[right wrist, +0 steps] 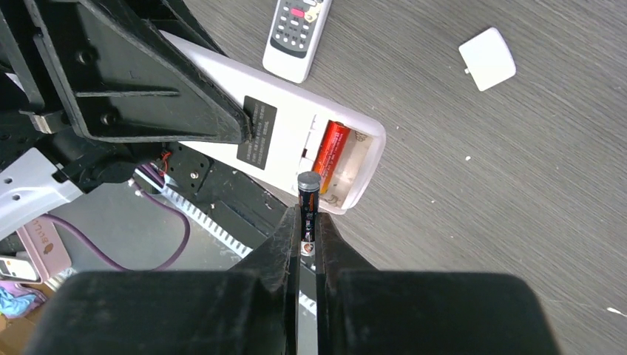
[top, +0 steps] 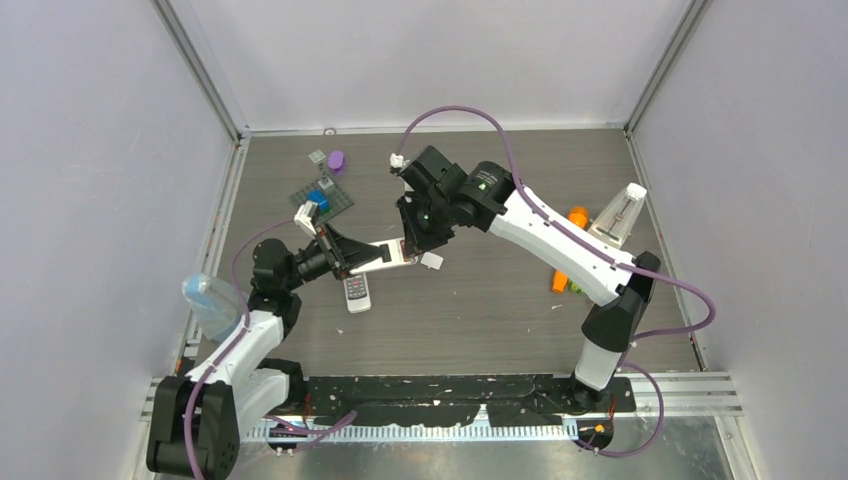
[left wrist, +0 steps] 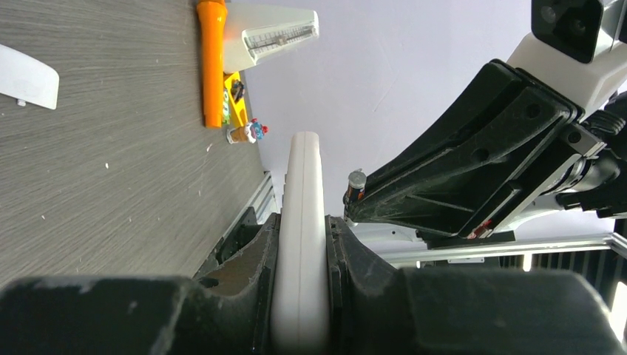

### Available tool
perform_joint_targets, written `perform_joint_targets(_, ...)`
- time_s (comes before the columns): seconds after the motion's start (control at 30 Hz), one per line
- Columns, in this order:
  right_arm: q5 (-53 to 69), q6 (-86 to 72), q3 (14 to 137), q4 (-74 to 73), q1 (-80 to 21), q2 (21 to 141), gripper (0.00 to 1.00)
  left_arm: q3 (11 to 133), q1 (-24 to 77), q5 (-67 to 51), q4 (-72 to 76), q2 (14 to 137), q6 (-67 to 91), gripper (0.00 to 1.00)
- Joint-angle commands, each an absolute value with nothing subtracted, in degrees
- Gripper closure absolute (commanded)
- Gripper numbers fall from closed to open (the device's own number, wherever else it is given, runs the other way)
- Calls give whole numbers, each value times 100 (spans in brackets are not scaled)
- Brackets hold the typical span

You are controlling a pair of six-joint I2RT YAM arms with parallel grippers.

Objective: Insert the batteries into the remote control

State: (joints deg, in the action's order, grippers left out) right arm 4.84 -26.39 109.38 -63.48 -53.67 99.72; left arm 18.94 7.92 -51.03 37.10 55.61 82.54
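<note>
My left gripper [top: 345, 260] is shut on a white remote control [top: 388, 254] and holds it above the table, back side up. The left wrist view shows the remote [left wrist: 303, 170] edge-on between the left gripper's [left wrist: 301, 233] jaws. The remote's [right wrist: 285, 137] battery bay is open, and a red-orange battery [right wrist: 332, 151] lies in one slot. My right gripper [right wrist: 307, 222] is shut on a dark battery [right wrist: 308, 196] with its tip just at the bay's near edge. That battery also shows in the left wrist view [left wrist: 356, 185]. The right gripper [top: 416, 238] hovers over the remote's far end.
The white battery cover [top: 432, 261] lies on the table beside the remote. A grey remote with buttons [top: 357, 291] lies below the left gripper. Orange items [top: 578, 215] and a white wedge-shaped object [top: 620, 215] stand at the right. A grey plate with blue bricks [top: 322, 197] is at the back left.
</note>
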Motion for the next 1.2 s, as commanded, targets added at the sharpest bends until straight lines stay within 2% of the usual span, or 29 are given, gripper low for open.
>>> perform_joint_targets(0.0, 515, -2415, 11451, -7009, -5374, 10173, 95, 1844, 809, -5231, 4276, 5607, 8301, 100)
perform_joint_targets(0.6, 386, -2658, 11370, -6922, -5370, 10542, 95, 1668, 809, -5236, 4888, 5725, 8500, 100)
perform_joint_targets(1.17, 18, -3098, 11377, -6977, -5357, 10718, 84, 1551, 809, -5134, 4914, 5633, 8541, 100)
